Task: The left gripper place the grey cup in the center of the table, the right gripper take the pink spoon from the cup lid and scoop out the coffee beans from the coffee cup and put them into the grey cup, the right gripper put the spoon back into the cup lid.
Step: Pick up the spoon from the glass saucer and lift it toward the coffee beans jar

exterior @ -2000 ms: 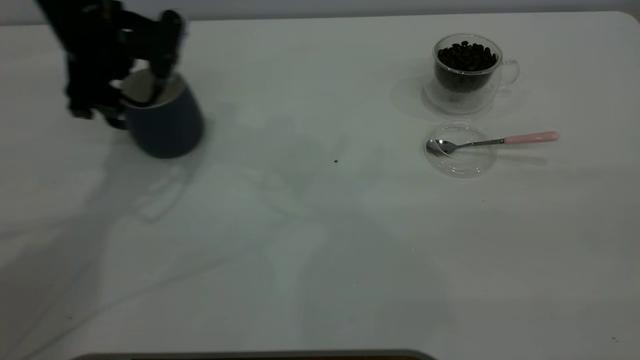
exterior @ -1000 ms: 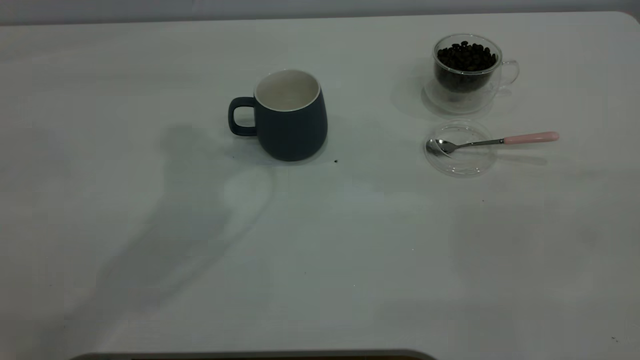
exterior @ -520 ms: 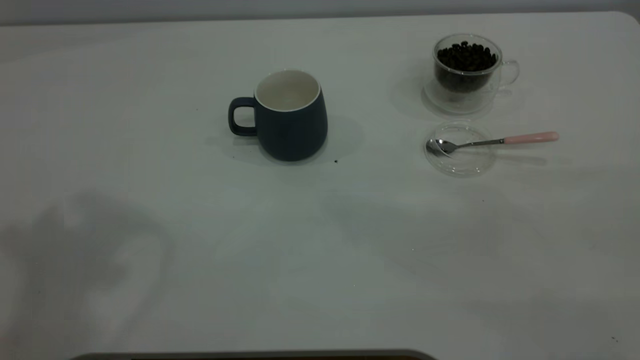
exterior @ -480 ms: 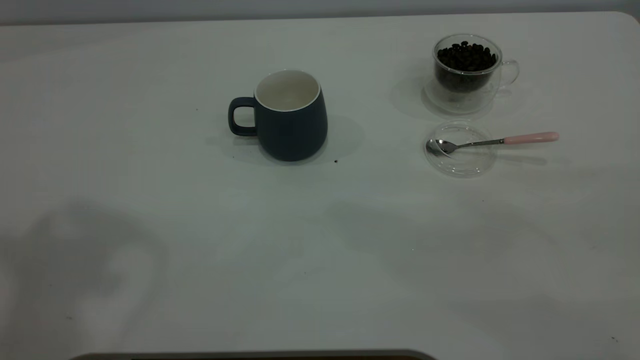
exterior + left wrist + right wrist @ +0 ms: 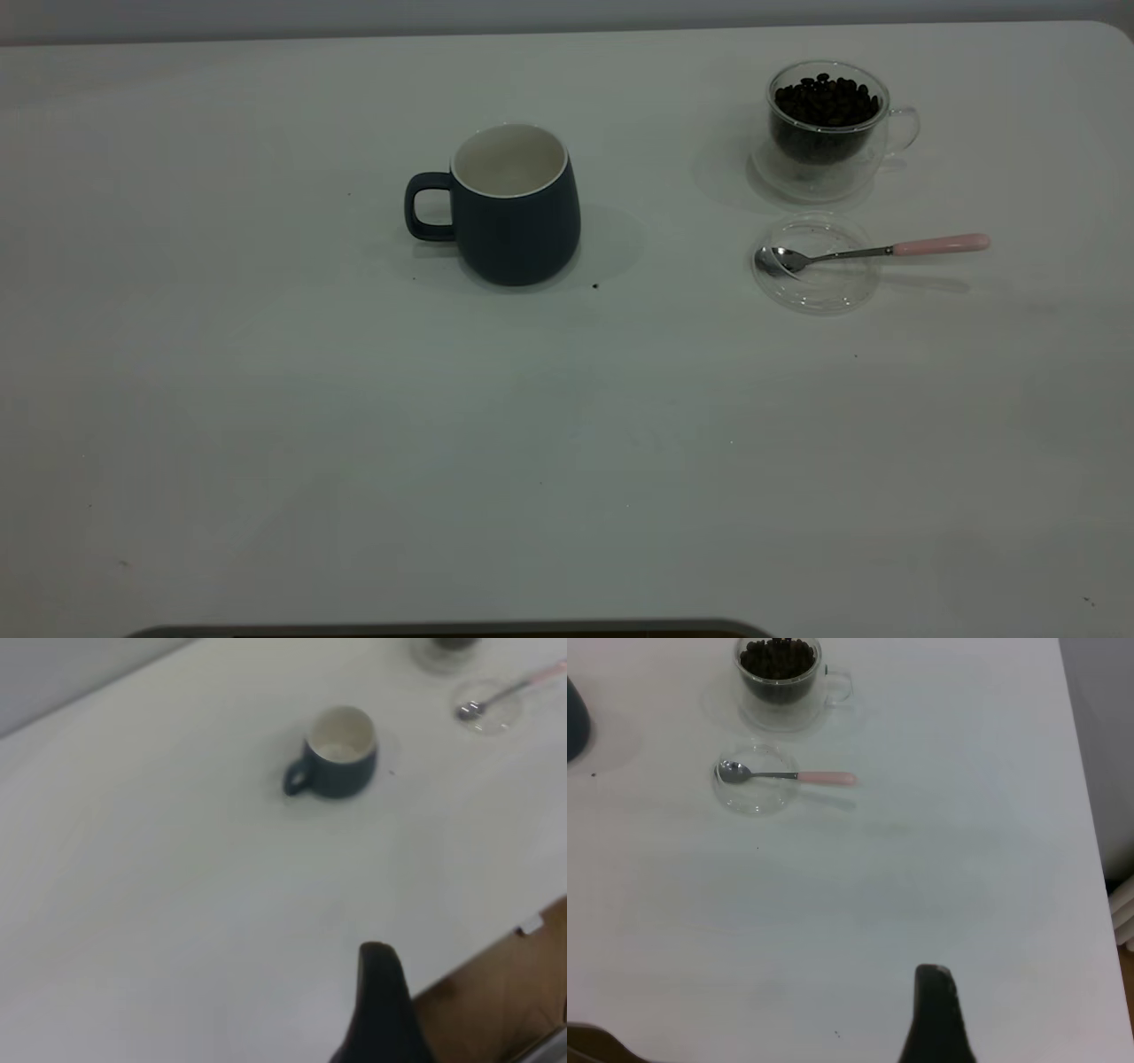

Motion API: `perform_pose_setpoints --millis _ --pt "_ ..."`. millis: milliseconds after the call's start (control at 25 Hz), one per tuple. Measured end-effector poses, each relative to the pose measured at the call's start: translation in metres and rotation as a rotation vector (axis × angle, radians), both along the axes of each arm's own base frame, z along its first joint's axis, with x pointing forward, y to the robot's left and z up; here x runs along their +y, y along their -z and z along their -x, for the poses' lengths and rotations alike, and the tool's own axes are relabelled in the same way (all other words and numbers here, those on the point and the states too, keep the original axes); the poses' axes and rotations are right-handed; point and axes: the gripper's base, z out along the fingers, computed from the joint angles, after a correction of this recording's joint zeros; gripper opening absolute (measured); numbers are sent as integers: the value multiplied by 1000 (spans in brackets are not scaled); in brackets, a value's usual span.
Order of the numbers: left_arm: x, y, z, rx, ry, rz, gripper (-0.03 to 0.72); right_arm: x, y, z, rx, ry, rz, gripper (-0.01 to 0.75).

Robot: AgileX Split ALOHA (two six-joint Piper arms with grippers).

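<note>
The grey cup stands upright and empty near the middle of the table, handle to the left. It also shows in the left wrist view. The coffee cup, full of coffee beans, stands at the back right. The cup lid lies just in front of it. The pink spoon rests with its bowl in the lid and its handle pointing right. Neither gripper shows in the exterior view. My left gripper is high, far from the cup. My right gripper is high, well back from the spoon.
A tiny dark speck lies just right of the grey cup's base. The table's right edge and its front edge over a brown floor show in the wrist views.
Two seconds ago my left gripper was open at the grey cup at the far left. The cup now stands near the middle, and the arm and its shadows have left the exterior view.
</note>
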Motion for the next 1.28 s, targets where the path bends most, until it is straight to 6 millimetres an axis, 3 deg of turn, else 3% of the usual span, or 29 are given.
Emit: perform_pose_setpoints --millis 280,600,920,1280 --pt "27 65 47 -37 8 32 586 0 0 0 0 0 0 591" --pt "30 118 53 -2 2 11 586 0 0 0 0 0 -1 591" --pt "28 130 51 27 -267 9 586 0 0 0 0 0 -1 591" --pt "28 144 65 -56 -471 42 586 0 0 0 0 0 0 591"
